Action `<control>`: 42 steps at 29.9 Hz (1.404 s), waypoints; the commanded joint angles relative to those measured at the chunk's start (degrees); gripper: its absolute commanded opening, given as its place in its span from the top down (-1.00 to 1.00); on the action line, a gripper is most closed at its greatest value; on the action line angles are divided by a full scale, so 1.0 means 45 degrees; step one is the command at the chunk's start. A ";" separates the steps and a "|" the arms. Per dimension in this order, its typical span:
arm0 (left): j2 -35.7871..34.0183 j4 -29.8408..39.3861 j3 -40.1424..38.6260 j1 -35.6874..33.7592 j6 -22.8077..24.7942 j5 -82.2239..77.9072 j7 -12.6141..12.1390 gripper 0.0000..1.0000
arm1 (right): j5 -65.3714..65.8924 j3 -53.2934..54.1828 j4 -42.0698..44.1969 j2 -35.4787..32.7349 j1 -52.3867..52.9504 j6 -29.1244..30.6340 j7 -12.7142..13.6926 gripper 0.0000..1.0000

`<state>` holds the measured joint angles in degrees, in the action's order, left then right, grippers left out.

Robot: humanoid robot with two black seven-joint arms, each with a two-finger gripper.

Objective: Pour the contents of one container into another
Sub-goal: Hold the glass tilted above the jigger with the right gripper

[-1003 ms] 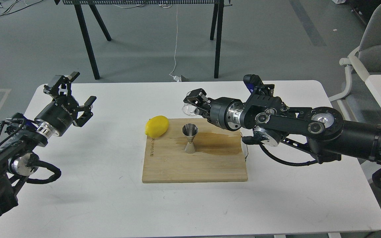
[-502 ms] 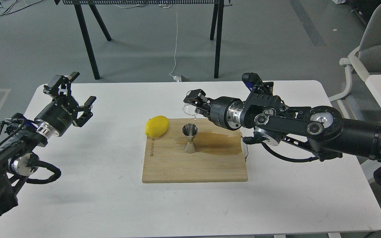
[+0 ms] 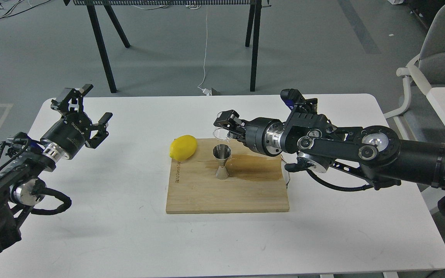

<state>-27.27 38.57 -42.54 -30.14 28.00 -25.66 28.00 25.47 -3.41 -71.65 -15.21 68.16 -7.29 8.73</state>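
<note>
A steel jigger [image 3: 221, 161] stands upright on the wooden cutting board [image 3: 226, 193], a little right of the lemon. My right gripper [image 3: 225, 124] is shut on a small clear glass cup [image 3: 221, 134], held tilted just above and behind the jigger's mouth. The cup's rim points left and down toward the jigger. Whether liquid is in the cup or the jigger cannot be made out. Far off at the table's left, my left gripper [image 3: 91, 108] hangs open and empty above the tabletop.
A yellow lemon [image 3: 183, 147] lies at the board's back left corner. A darker wet-looking stain [image 3: 253, 168] spreads across the board right of the jigger. The white table [image 3: 129, 231] ends near the bottom; a chair [image 3: 439, 58] stands at the far right.
My right gripper has dropped slightly toward the jigger. The left arm has stayed put.
</note>
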 commanded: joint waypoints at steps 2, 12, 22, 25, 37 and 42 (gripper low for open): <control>0.0102 -0.0152 0.0000 0.0000 0.0000 0.0000 0.0000 -0.99 | 0.0023 -0.0003 0.0024 0.0078 0.0010 -0.0001 -0.0064 0.18; 0.0121 -0.0172 0.0000 0.0000 0.0000 0.0000 0.0000 -0.99 | 0.0197 -0.0062 0.0083 0.0801 0.0069 -0.0001 -0.0084 0.18; 0.0141 -0.0270 0.0000 0.0000 0.0000 0.0000 0.0000 -0.99 | 0.0355 -0.0355 0.0024 0.0704 0.0342 0.0077 -0.0084 0.17; 0.0141 -0.0270 0.0000 0.0000 0.0000 0.0000 0.0000 -0.99 | 0.0355 -0.0355 0.0024 0.0626 0.0401 0.0292 -0.0084 0.17; 0.0161 -0.0348 0.0000 0.0039 0.0000 0.0000 0.0000 -0.99 | 0.0609 -0.0375 -0.0035 0.0215 0.0420 0.0390 -0.0084 0.17; 0.0141 -0.0348 0.0000 0.0039 0.0000 0.0000 0.0000 -0.99 | 0.0745 -0.0394 -0.0035 0.0118 0.0420 0.0721 -0.0084 0.17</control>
<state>-26.56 36.98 -42.54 -29.98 28.00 -25.66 28.00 28.42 -5.14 -71.80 -14.34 70.09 -4.95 8.34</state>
